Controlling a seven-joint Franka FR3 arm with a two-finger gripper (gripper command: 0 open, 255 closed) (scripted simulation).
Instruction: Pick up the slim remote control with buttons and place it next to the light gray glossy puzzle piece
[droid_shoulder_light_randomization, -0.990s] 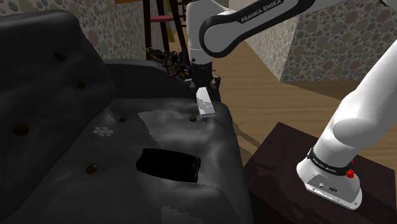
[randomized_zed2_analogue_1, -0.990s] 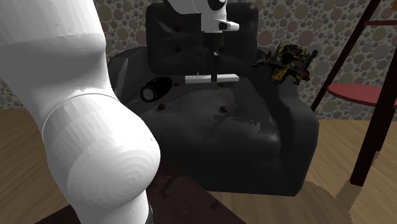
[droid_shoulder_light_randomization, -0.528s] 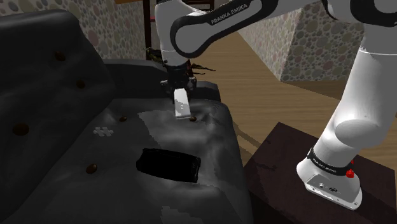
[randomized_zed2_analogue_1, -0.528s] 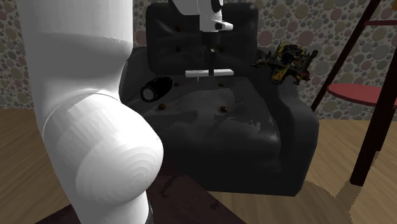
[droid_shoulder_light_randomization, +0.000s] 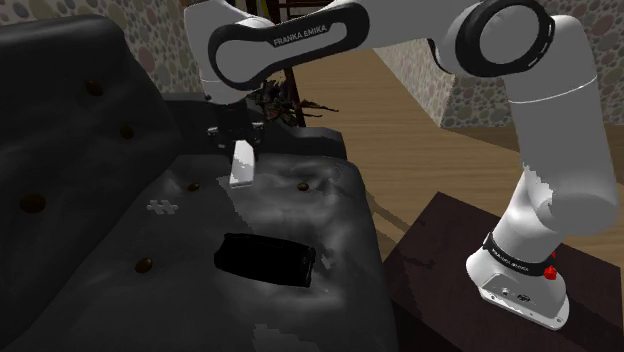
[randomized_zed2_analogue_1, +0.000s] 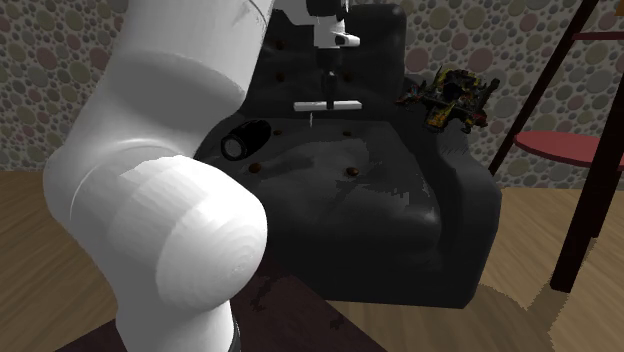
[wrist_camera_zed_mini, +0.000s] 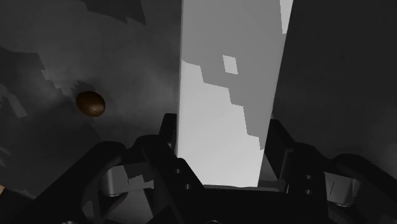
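over the dark tufted seat (droid_shoulder_light_randomization: 320, 215), fingers of the black gripper (droid_shoulder_light_randomization: 239, 146) clamped across the narrow width of a slim white remote (droid_shoulder_light_randomization: 241, 166). likely light, rigid and smooth-sided, so apt to pivot or slip unless pinched near mid-length. well apart from the small pale puzzle piece (droid_shoulder_light_randomization: 162, 207) on the seat.

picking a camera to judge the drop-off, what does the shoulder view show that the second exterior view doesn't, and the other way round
The shoulder view adds the outline of the light puzzle piece, on the seat between the claw and the backrest, and the lettering on the arm. The second exterior view adds a red round table beside the armchair. Both share the claw shut on the pale remote, the black cylinder lying on the seat, and the black tufted armchair.
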